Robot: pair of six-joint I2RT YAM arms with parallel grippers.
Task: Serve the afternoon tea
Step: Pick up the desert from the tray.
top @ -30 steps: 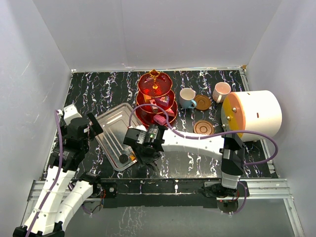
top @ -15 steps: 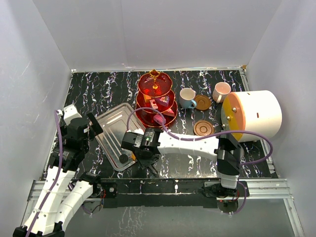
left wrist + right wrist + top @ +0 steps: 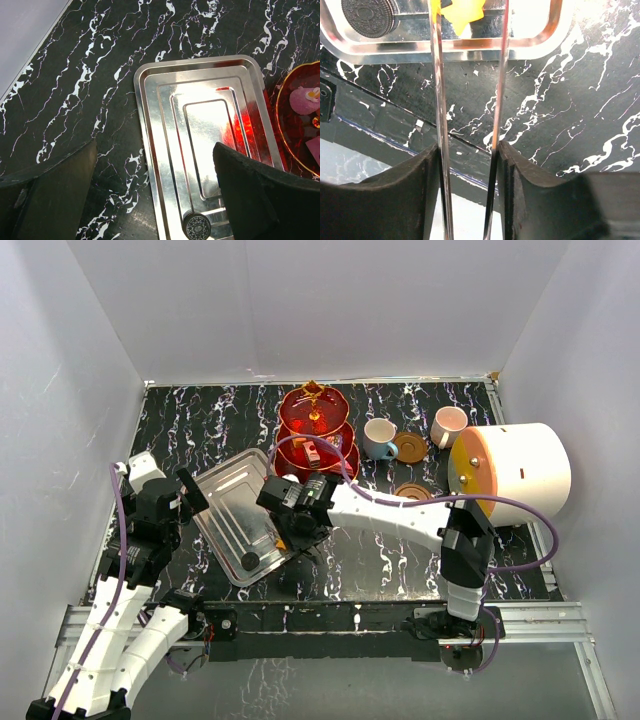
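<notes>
Your R gripper (image 3: 468, 22) hangs over the near end of the silver tray (image 3: 150, 125), its long thin fingers (image 3: 436, 75) aimed at it. A yellow block sweet (image 3: 462, 7) sits btwn the finger ends, close against one finger w/ a sliver of tray showing before the other. The tips run off the frame, so you can't tell if it's pinched or only bracketed. A dark round cookie (image 3: 367, 15) lies on the tray just outside the jaws.

The red three-tier stand (image 3: 315, 435) is just beyond this gripper, past the tray's edge, w/ a pink sweet (image 3: 302, 100) on its bottom plate. Back along the R arm you've got the blue cup (image 3: 378, 437) beside one saucer (image 3: 411, 447). The 2nd saucer (image 3: 412, 492) is half under the arm. The pink cup (image 3: 447, 425) sits by the white cylinder (image 3: 515, 475).

Your L gripper (image 3: 155, 147) is released, jaws wide w/ nothing btwn. The tray lies below the gap, and the stand rim is outside its right finger.
</notes>
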